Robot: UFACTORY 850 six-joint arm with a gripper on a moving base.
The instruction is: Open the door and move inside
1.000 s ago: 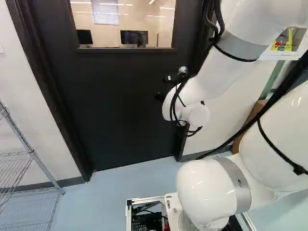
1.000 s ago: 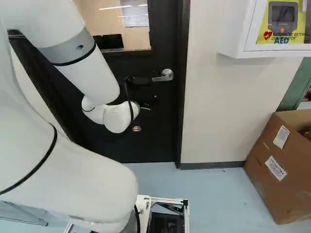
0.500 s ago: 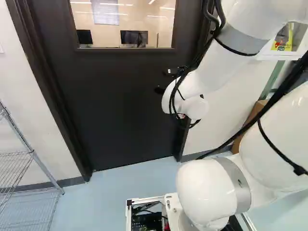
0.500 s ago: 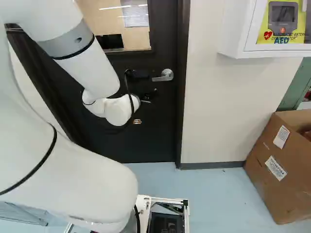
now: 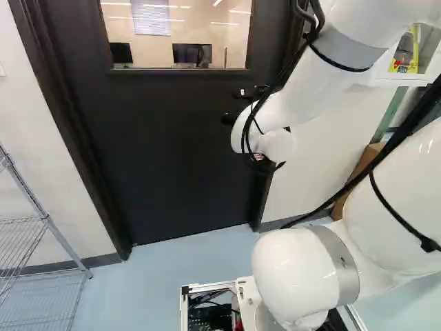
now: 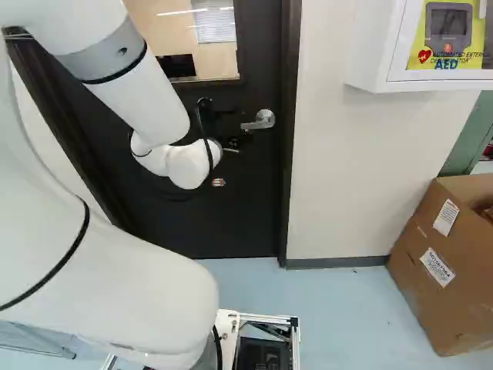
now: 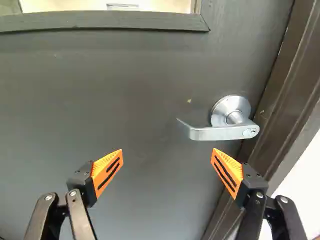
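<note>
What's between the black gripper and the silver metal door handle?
Nothing visible; the wrist view shows only bare dark door between the gripper and the handle.

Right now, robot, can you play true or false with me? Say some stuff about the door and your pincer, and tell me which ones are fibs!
1. The door is shut. True.
2. The door handle is a round knob. False: it is a silver lever.
3. My pincer is squeezing the door handle. False: it is open, with the lever ahead of it, not gripped.
4. The door has a window. True.
5. In the right base view, a cardboard box is to the right of the door. True.
6. My finger pads are blue. False: they are orange.
</note>
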